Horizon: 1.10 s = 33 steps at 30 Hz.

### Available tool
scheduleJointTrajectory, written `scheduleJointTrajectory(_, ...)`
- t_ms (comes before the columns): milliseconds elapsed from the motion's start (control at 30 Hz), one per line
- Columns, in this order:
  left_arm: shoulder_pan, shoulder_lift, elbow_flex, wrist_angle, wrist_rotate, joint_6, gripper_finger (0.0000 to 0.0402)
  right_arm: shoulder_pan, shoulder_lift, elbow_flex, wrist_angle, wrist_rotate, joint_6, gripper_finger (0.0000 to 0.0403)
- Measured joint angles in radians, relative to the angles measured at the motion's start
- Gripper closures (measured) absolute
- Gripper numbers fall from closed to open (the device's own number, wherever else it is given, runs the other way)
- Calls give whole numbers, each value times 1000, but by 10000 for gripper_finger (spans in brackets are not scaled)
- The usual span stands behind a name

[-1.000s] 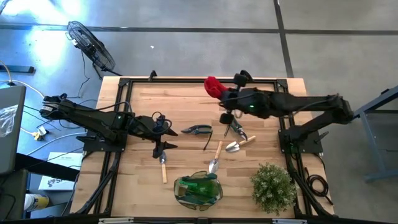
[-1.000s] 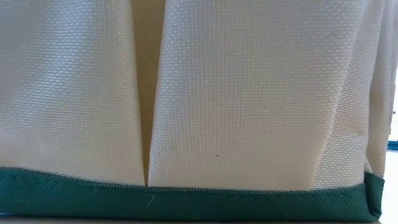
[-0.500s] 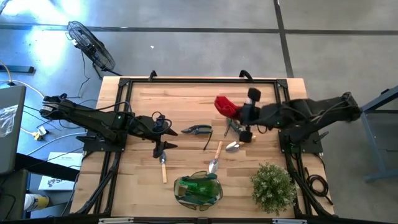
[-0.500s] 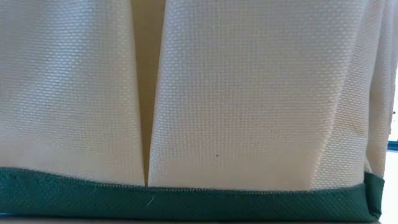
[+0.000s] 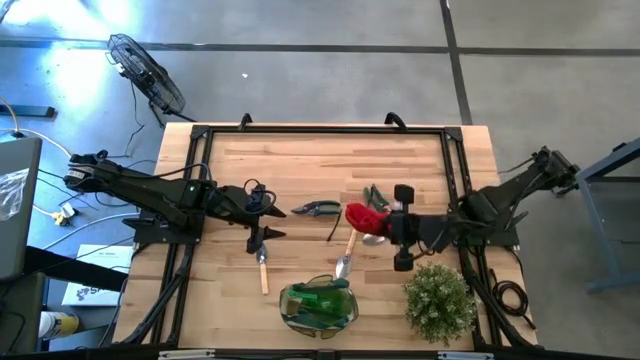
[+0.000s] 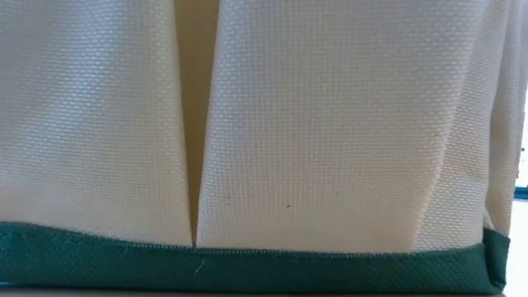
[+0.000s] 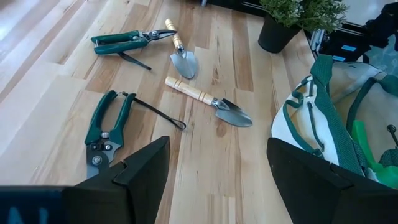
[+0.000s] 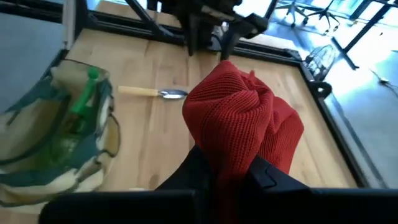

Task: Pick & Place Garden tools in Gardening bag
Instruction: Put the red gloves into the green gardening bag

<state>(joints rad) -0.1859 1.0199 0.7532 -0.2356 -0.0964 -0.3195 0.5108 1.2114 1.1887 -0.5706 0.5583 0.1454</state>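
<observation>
My right gripper (image 5: 380,222) is shut on a red fabric glove (image 5: 364,217), carried above the table's middle over two wooden-handled trowels (image 5: 347,252). The dark green and cream gardening bag (image 5: 319,305) stands at the near edge, mouth open, and also shows in the right wrist view (image 8: 56,124). Green-handled pruning shears (image 5: 316,208) lie at the centre, and a second pair (image 5: 377,194) lies farther right. Another trowel (image 5: 262,268) lies near left. My left gripper (image 7: 217,155) is open and empty, slanting down above the table left of the centre shears (image 7: 106,127). My right gripper pinches the red glove's bunched fabric (image 8: 233,155) between its two fingers, several folds together. The fingers come slanting down from the table's right side. The glove bulges out beyond the fingertips and is lifted clear of the table.
A bushy green potted plant (image 5: 439,300) stands at the near right, close to my right arm. The bag's cream wall with green trim (image 6: 264,124) fills the low view. A black frame (image 5: 200,135) runs round the tabletop. A fan stands off the table, far left.
My right gripper has carried the red glove from near the table's far edge toward the near edge, to above the trowels at the middle. The arm has shifted slightly toward the right and turned. The glove stays clear of the table.
</observation>
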Motion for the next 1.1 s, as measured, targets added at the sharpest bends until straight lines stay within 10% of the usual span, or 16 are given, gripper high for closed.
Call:
scheduleJointTrajectory(433,2,29,-1,-1,-135,0,142,115,2,-37,246,-111,-108,379)
scheduleJointTrajectory(633,0,37,-1,-2,-15,-33,142,176,4,-97,466,-121,-140,379)
scheduleJointTrajectory(1100,-4,37,0,48,-45,189,142,326,134,-253,1107,100,-270,379)
